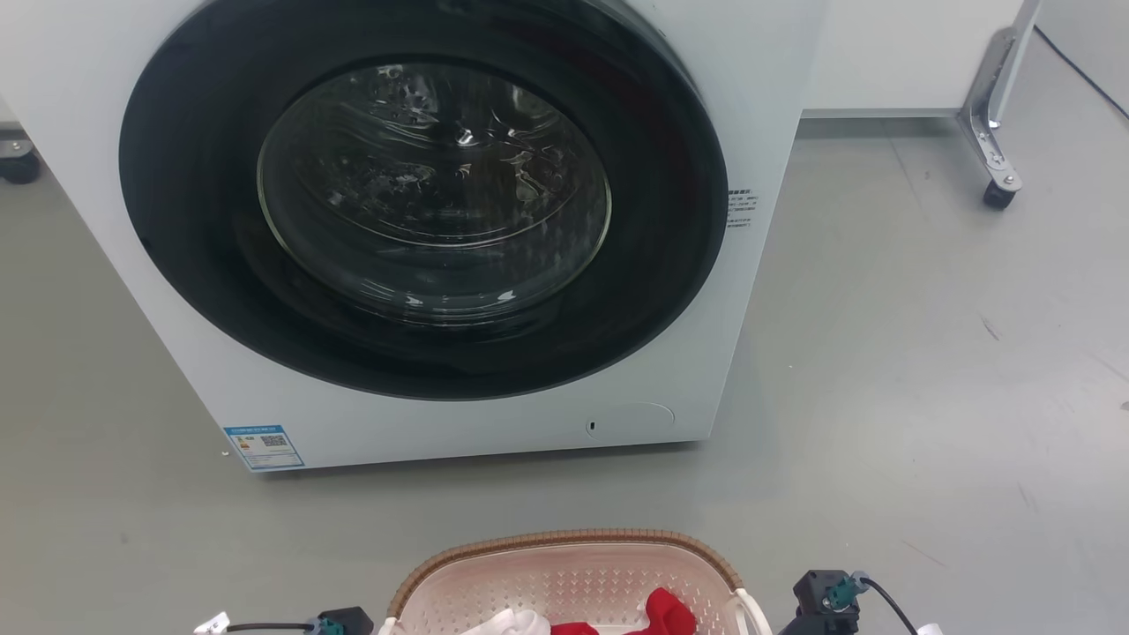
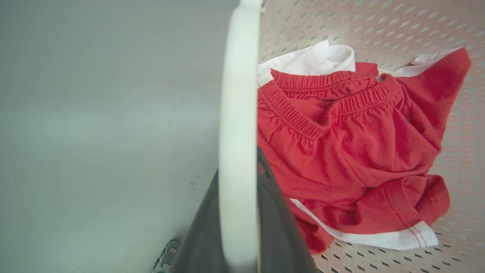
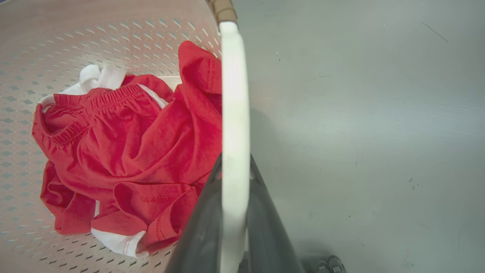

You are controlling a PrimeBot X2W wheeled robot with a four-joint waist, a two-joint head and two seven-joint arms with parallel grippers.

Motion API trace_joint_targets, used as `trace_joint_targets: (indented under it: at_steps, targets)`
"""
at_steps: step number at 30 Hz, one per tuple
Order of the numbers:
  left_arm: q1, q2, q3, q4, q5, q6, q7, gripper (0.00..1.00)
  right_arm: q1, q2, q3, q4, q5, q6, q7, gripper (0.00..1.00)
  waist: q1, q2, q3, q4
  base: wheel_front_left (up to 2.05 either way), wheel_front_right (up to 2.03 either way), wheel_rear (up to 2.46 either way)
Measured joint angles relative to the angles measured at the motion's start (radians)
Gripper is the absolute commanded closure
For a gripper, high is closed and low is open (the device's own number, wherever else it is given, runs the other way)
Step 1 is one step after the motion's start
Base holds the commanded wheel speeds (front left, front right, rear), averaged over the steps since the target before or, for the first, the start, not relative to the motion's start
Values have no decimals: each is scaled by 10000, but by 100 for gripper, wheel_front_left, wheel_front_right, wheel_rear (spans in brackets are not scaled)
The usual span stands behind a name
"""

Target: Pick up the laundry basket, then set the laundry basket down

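Note:
The laundry basket [image 1: 564, 549], pale pink and perforated with a brown woven-look rim, sits at the bottom edge of the head view, in front of the washing machine. Red shorts [image 2: 352, 151] with white trim and a white garment [image 2: 314, 57] lie inside it. My left gripper [image 2: 238, 167] is shut on the basket's white left handle [image 2: 237, 94]. My right gripper [image 3: 235, 161] is shut on the white right handle [image 3: 235, 94]. Both dark wrists [image 1: 340, 622] [image 1: 825, 600] flank the basket. Whether its base touches the floor is hidden.
A white front-loading washing machine [image 1: 758, 106] with a closed round dark door [image 1: 432, 194] stands just beyond the basket. A metal leg on a caster [image 1: 997, 190] is at the far right. Grey floor [image 1: 926, 397] spreads to the right and left.

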Motion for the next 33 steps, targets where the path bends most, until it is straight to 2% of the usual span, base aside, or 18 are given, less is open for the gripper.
trace_joint_targets:
  at_steps: [15, 33]
  targets:
    - [-45, 35, -174, -98, -307, 140, 13, 100, -157, -15, 111, -27, 94, -33, 6, 100, 0, 0, 386, -20, 0, 0, 0]
    - [-1455, 84, -213, -247, -320, 309, -474, 100, -1670, -100, 75, -40, 77, -88, -485, 100, 1, 0, 2051, -142, 0, 0, 0]
